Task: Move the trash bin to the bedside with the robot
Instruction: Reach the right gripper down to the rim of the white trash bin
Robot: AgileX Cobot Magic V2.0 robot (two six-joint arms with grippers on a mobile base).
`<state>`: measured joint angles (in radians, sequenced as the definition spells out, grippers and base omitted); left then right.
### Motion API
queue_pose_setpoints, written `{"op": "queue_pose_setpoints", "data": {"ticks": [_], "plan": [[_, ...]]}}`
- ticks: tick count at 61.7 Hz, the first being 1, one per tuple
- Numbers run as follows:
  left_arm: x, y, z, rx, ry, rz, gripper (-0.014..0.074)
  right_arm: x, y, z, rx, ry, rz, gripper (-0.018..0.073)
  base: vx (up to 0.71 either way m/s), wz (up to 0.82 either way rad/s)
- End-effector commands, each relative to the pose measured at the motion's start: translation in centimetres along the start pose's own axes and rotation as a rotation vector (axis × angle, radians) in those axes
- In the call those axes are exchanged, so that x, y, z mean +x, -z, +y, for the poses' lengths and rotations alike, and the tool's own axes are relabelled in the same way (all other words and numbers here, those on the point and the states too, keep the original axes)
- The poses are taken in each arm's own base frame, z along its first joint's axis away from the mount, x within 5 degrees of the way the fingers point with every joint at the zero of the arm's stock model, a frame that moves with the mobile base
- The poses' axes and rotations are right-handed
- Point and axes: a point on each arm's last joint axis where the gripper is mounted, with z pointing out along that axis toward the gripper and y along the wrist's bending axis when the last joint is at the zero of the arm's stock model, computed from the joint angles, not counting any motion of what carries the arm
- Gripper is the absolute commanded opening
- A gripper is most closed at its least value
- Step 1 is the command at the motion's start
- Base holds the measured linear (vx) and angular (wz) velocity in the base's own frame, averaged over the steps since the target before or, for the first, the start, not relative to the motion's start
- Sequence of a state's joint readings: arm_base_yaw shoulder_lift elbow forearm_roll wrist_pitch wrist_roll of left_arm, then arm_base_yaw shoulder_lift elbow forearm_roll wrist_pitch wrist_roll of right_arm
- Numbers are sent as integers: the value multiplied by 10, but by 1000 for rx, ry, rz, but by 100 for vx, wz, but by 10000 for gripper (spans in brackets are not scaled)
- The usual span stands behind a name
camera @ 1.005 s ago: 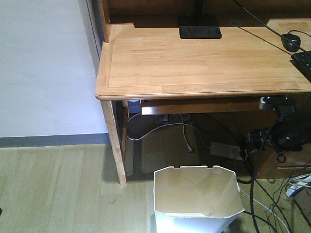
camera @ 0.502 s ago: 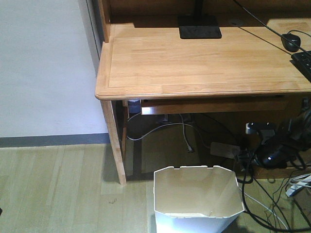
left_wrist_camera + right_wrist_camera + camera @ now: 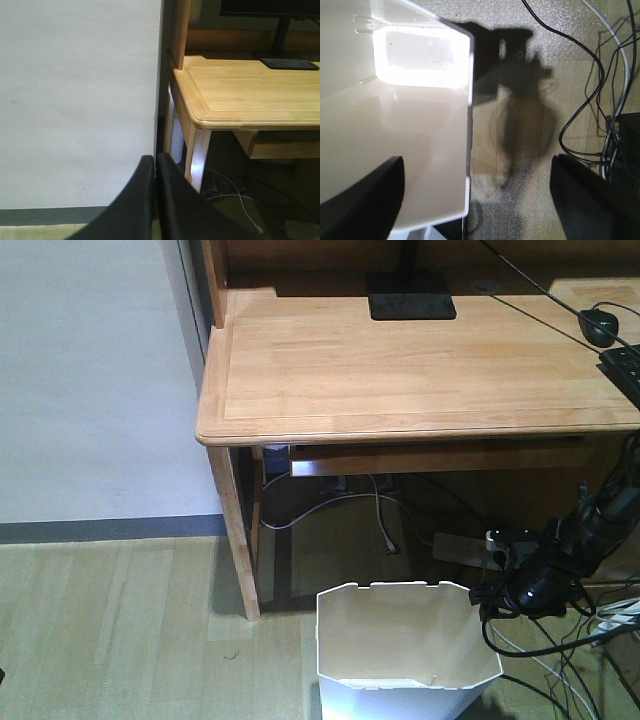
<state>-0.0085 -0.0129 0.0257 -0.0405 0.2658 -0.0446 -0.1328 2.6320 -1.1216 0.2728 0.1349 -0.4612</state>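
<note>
The trash bin (image 3: 405, 640) stands on the floor in front of the desk, white with an angular rim and a cream inside, and it holds nothing. My right gripper (image 3: 477, 200) is open and hangs over the bin's right rim (image 3: 469, 100): one finger is above the inside (image 3: 395, 125), the other above the floor outside. In the front view the right arm (image 3: 540, 580) sits just off the bin's upper right corner. My left gripper (image 3: 155, 167) is shut on nothing and faces the white wall and the desk corner. The bedside is out of view.
A light wooden desk (image 3: 400, 370) carries a monitor base (image 3: 410, 295), a mouse (image 3: 600, 325) and a keyboard (image 3: 625, 365). Its leg (image 3: 238, 540) stands left of the bin. A power strip (image 3: 465, 548) and loose cables (image 3: 600, 115) lie on the floor to the right.
My right arm has dropped from under the desk edge and moved left, down to the bin's right rim. The bin and the left gripper have stayed put.
</note>
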Motion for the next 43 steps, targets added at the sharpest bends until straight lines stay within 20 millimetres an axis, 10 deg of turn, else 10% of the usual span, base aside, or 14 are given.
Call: {"op": "queue_pose_setpoints", "data": {"ticks": [1, 43], "plan": [[-1, -1, 0, 10, 9, -64, -6, -19, 6, -5, 16, 20, -63, 582, 0, 0], [-1, -1, 0, 10, 9, -64, -6, -37, -78, -5, -92, -22, 83, 467, 0, 0]]}}
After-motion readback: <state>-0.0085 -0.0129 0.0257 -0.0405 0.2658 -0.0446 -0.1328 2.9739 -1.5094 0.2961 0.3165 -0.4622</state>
